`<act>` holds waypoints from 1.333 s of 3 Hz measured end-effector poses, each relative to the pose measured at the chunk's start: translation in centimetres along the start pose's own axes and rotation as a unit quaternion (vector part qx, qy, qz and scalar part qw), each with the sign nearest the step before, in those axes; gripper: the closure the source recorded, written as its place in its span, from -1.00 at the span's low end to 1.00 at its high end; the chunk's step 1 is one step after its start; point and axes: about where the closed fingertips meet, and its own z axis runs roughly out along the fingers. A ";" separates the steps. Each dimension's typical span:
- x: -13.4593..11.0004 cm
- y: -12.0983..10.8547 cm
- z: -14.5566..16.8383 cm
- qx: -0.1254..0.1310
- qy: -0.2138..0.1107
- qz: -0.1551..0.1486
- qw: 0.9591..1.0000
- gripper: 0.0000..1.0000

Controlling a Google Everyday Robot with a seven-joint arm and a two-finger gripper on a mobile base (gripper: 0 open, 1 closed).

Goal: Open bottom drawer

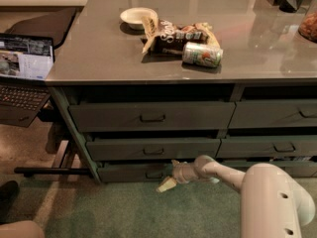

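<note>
The bottom drawer (126, 173) is the low, flat, dark grey-green front at floor level on the left side of the cabinet, with a small dark pull (155, 173) at its centre. My gripper (168, 174) reaches in low from the right on a pale arm and sits right at the pull, just to its right. Its fingers are spread, with one pale finger (166, 184) angled down toward the carpet and the other up at the drawer's top edge. It holds nothing that I can see. The drawer front stands about in line with the fronts above it.
Taller drawers (151, 116) stack above, and a matching column (277, 147) stands to the right. On the counter (99, 58) are a bowl (137, 17), a snack bag (176, 33) and a can (202, 54). A laptop (25, 66) sits at left. Green carpet (129, 209) lies in front.
</note>
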 end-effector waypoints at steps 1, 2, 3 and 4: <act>0.2 -0.9 1.6 -0.007 -0.004 0.009 1.000 -1.00; 0.3 -1.3 2.9 -0.015 -0.017 0.015 1.000 -1.00; 0.3 -1.5 4.0 -0.024 -0.044 0.021 0.999 -1.00; 0.3 -1.5 5.0 -0.034 -0.064 0.024 0.997 -1.00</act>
